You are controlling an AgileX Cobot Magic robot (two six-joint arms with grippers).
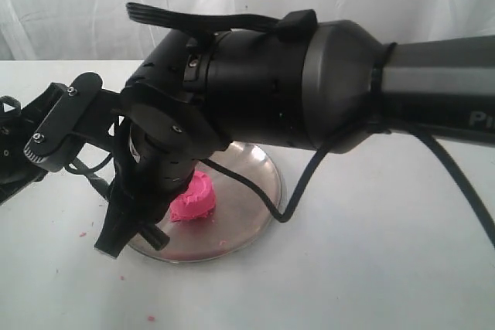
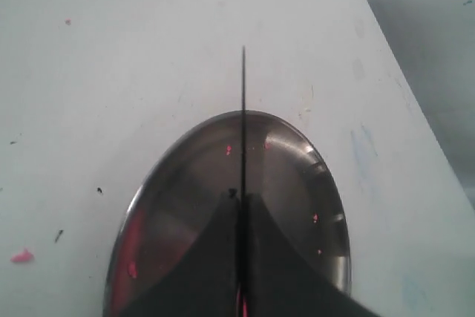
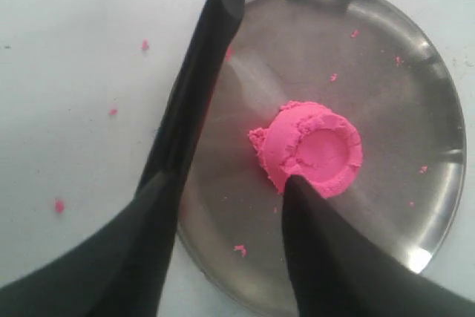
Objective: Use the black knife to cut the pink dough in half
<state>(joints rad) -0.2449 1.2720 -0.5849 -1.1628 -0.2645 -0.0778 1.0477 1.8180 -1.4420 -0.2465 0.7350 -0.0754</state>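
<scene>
The pink dough (image 3: 312,150) sits whole on the steel plate (image 3: 415,72) — right fingers (image 3: 334,257) spread wide, tips well above it. Left fingers (image 2: 200,272) clamp the black knife (image 2: 243,109) over the plate.

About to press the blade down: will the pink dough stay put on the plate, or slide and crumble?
Probably soft, not springy: the pink dough shows a round dent in its top. Likely crumbly: pink crumbs dot the steel plate and table. It may skid on that shiny plate unless steadied; its squat shape shouldn't roll.
</scene>
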